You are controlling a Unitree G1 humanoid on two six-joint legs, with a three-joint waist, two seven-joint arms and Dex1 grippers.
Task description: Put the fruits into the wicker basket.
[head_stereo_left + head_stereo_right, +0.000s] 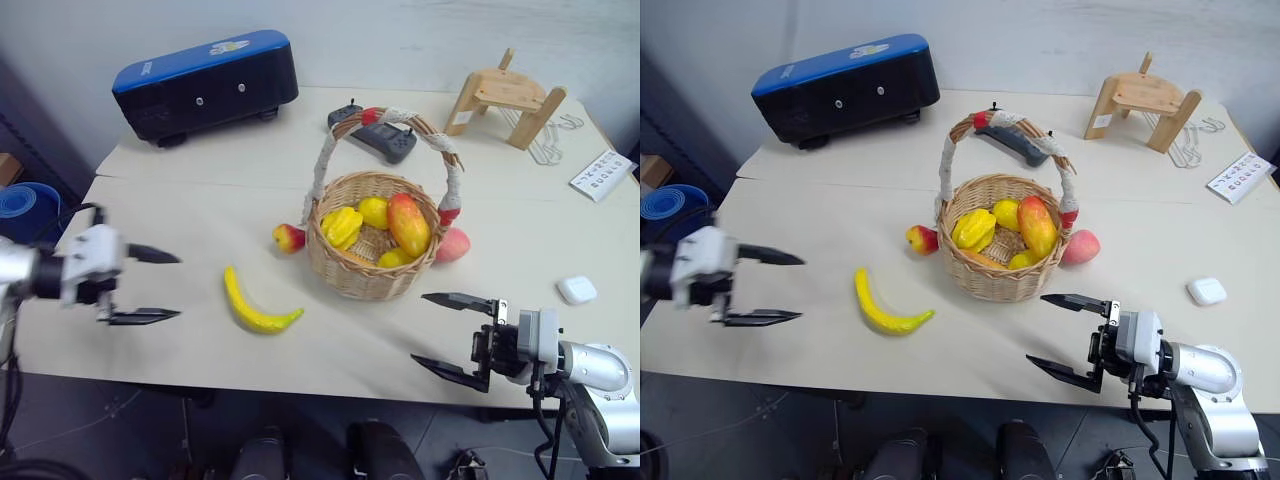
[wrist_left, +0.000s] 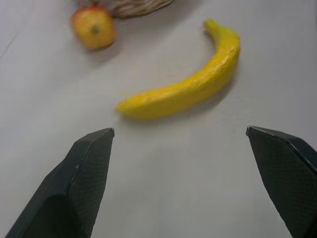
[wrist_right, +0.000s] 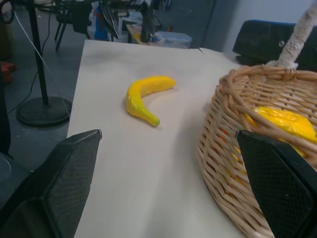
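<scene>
The wicker basket [image 1: 370,262] stands mid-table with a star fruit [image 1: 342,226], a lemon [image 1: 374,211] and a mango [image 1: 409,224] inside. On the table to its left lies a yellow banana [image 1: 255,306]. A small apple [image 1: 288,237] rests against the basket's left side and a peach [image 1: 453,244] against its right. My left gripper [image 1: 160,286] hovers open at the table's left edge, pointing at the banana [image 2: 188,89], nothing between its fingers. Near the front edge, my right gripper [image 1: 448,335] is open and empty, pointing left past the basket [image 3: 257,158].
A blue and black box [image 1: 205,85] sits at the back left, a dark controller [image 1: 378,135] behind the basket, a wooden stand [image 1: 505,98] and a paper card [image 1: 604,175] at the back right. A small white case [image 1: 576,290] lies at the right.
</scene>
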